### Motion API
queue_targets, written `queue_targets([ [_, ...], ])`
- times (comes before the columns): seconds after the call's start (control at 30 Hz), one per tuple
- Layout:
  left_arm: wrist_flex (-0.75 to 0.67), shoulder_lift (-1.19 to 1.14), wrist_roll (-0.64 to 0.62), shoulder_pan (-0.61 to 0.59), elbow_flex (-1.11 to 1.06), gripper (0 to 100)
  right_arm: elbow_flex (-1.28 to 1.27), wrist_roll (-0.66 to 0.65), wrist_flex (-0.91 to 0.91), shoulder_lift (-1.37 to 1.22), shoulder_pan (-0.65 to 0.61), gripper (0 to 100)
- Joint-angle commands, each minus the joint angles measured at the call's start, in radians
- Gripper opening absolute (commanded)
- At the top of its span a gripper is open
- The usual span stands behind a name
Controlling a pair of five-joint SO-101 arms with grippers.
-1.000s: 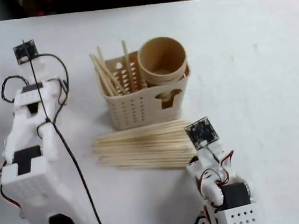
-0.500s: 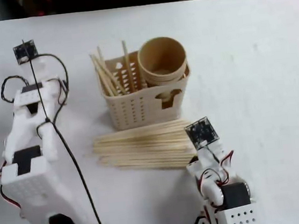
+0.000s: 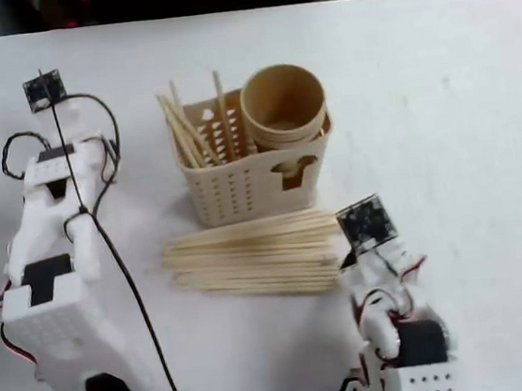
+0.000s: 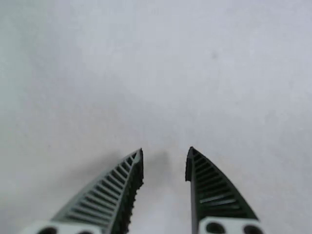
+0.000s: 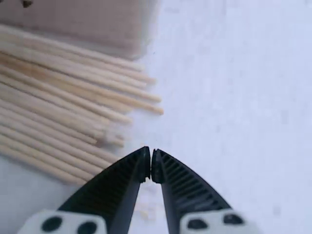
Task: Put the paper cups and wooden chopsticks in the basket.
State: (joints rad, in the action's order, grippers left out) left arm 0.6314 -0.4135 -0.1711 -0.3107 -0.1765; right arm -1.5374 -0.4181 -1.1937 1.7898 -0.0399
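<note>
A cream perforated basket (image 3: 241,184) stands mid-table with stacked paper cups (image 3: 284,108) and a few wooden chopsticks (image 3: 189,128) upright inside. A pile of loose chopsticks (image 3: 249,256) lies flat on the table in front of it. In the right wrist view, my right gripper (image 5: 150,163) is shut and empty, just past the near ends of those chopsticks (image 5: 63,122), with the basket wall (image 5: 83,19) beyond. My left gripper (image 4: 165,157) is open a little over bare white table, holding nothing.
The left arm (image 3: 55,247) with its black cable stretches along the table's left side. The right arm (image 3: 393,322) stands at the front, right of the pile. White table surface (image 3: 462,135) extends to the right of the basket.
The right arm has shifted a little to the right, away from the chopstick pile's end. The left arm has not moved.
</note>
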Motion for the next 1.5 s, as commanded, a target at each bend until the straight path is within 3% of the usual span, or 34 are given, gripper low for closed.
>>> queue_targets([
  [0.0,-0.021,0.004,0.011,0.01,0.041,16,0.19,-0.189,0.025,0.01,0.101,2.5],
  [0.2,-0.021,0.004,0.011,0.01,0.041,16,0.486,-0.157,0.01,-0.039,0.104,2.6],
  [0.33,-0.023,0.004,0.011,0.01,0.043,16,0.657,-0.157,0.005,-0.271,0.062,5.7],
  [0.53,-0.023,0.004,0.011,-0.007,0.049,16,1.01,-0.157,-0.163,-0.797,-0.179,17.5],
  [0.7,-0.025,0.004,0.006,-0.047,0.051,16,1.158,-0.157,-0.186,-1.058,-0.38,18.3],
  [0.8,-0.049,0.004,0.003,-0.082,0.051,16,1.154,-0.163,-0.194,-1.135,-0.521,18.7],
  [0.9,-0.077,0.004,0.002,-0.099,0.046,16,1.049,-0.295,-0.179,-1.179,-0.684,18.7],
  [1.03,-0.081,0.004,0.002,-0.102,0.048,16,0.81,-0.385,-0.028,-1.207,-0.842,18.7],
  [1.27,-0.081,0.004,0.002,-0.099,0.048,16,0.663,-0.514,0.151,-1.302,-0.796,18.7],
  [1.47,-0.081,0.002,0.002,-0.097,0.048,16,0.658,-0.522,0.255,-1.435,-0.779,18.5],
])
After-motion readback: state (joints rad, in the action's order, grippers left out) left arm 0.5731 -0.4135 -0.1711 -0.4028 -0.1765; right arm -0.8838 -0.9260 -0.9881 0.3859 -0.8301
